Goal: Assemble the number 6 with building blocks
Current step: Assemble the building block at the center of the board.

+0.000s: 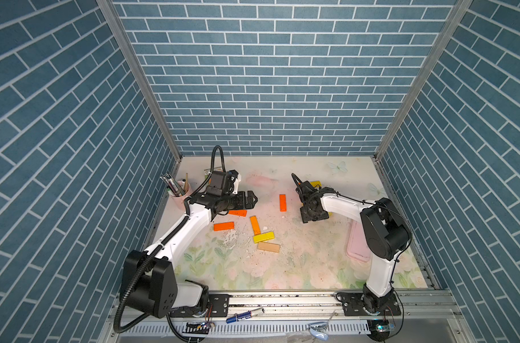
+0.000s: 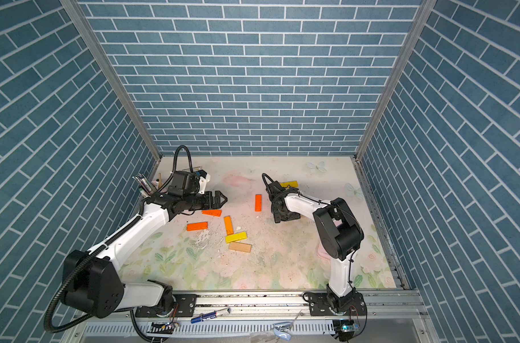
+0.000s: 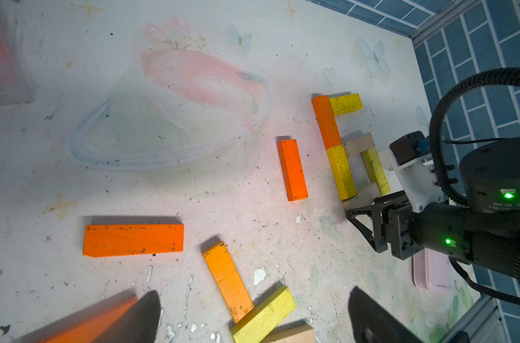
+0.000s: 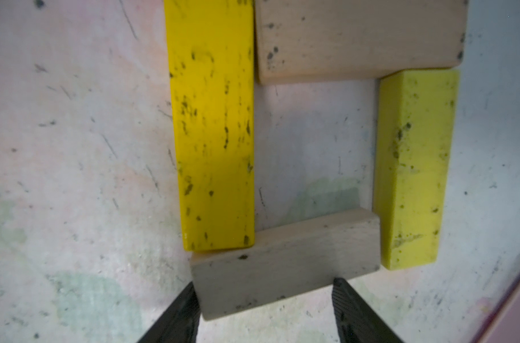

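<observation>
1. As I judge it, the step in hand is the setting of the last piece. The 6 on the worktop shows all six bars, and only its tan bottom bar lies a little skew.
2. In the right wrist view this bar meets the end of the yellow left bar and the inner side of the yellow right bar. The loop of the 6 is therefore almost closed.
3. The right jaws are half spread at the outer edge of the bottom bar. Of the fingers, one is at the bar's end and one is against its long side. I cannot tell if they pinch it or only touch it.
4. The left jaws are spread wide and empty. They hover well apart from the 6, over the spare bars.
5. One orange bar lies near the 6, along its tall side, and does not touch it.
6. The next move, I think, calls for the right jaws to open and free the bottom bar. After that the right jaws need to rise straight up, spread, so that the neighbour bars do not shift.
</observation>
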Robot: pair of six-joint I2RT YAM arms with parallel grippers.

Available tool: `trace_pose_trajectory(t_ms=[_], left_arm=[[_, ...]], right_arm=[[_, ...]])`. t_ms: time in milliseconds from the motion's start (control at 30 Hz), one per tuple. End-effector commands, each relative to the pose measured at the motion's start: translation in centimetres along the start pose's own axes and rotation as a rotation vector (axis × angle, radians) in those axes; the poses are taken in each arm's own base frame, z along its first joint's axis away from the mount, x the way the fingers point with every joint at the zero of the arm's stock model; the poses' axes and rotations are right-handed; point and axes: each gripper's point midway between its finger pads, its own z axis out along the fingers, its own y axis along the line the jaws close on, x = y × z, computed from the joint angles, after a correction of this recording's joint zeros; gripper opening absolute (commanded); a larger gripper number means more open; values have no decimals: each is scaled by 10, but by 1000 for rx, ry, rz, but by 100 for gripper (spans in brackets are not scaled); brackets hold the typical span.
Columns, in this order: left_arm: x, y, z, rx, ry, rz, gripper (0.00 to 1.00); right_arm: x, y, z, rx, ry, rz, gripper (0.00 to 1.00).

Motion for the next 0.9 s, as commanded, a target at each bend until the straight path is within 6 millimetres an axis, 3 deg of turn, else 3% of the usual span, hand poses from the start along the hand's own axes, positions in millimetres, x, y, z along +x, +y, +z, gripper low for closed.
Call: trace_pose_trajectory(t_ms=[0, 233, 433, 633, 867], left_arm=[[-6, -7, -8, 9, -22, 18, 99], [-7, -7, -9, 10, -27, 18, 99], [-7, -7, -10, 10, -29, 20, 99], [-8, -4, -9, -8, -21, 16, 99], [-9, 2, -15, -56, -32, 2, 98]], right_arm=[[1, -6, 4, 36, 19, 22, 71], [-1, -5, 3, 31, 15, 29, 72], [-7, -6, -9, 23, -10, 33, 81], [-32, -7, -60, -32, -107, 44, 88], [-56, -7, -121, -140, -248, 164, 81]])
